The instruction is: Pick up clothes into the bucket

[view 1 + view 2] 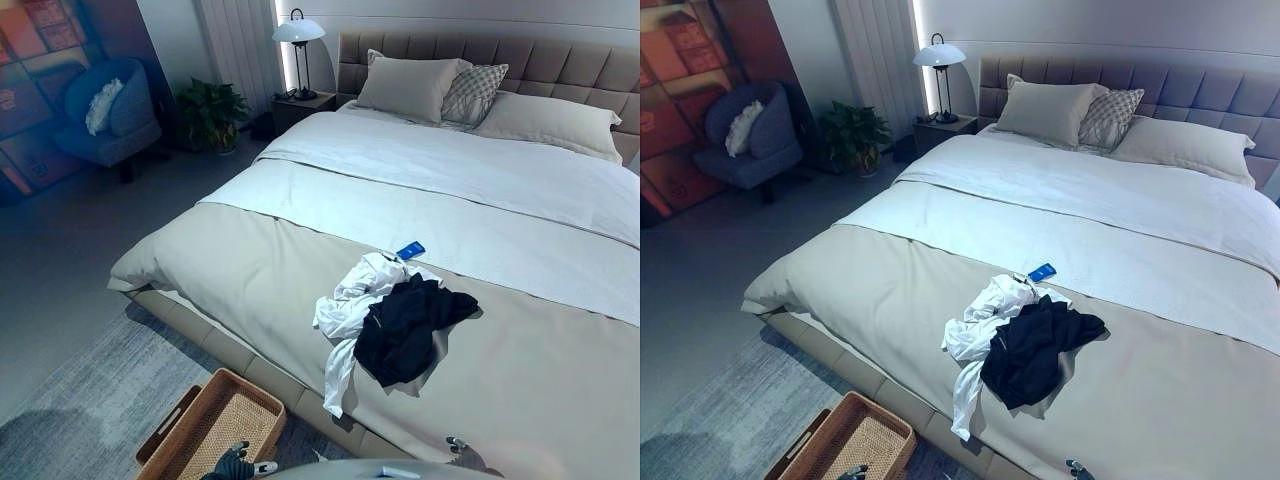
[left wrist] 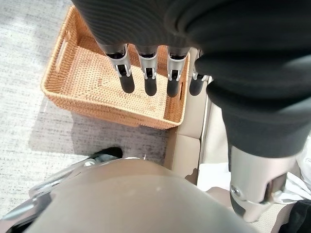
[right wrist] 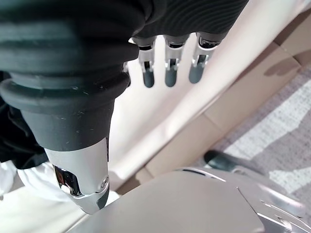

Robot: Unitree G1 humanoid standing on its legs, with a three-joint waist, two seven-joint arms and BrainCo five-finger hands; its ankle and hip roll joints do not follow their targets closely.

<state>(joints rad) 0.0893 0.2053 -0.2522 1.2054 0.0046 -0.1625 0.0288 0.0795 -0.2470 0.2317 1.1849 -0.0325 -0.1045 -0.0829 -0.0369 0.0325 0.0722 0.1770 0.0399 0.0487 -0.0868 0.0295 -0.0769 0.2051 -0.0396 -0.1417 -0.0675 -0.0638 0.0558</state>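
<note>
- White garment and black garment heaped together on the beige bed cover, near the foot edge, white sleeve hanging over the side.
- Small blue item just beside the heap, toward the pillows.
- Woven basket on the floor rug beside the bed, nothing in it.
- Left hand above the basket, fingers straight and apart, holding nothing.
- Right hand over the bed edge, fingers relaxed and apart.

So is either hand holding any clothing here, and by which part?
Nothing is held. The left hand hangs open above the woven rattan basket; the right hand is open too.
</note>
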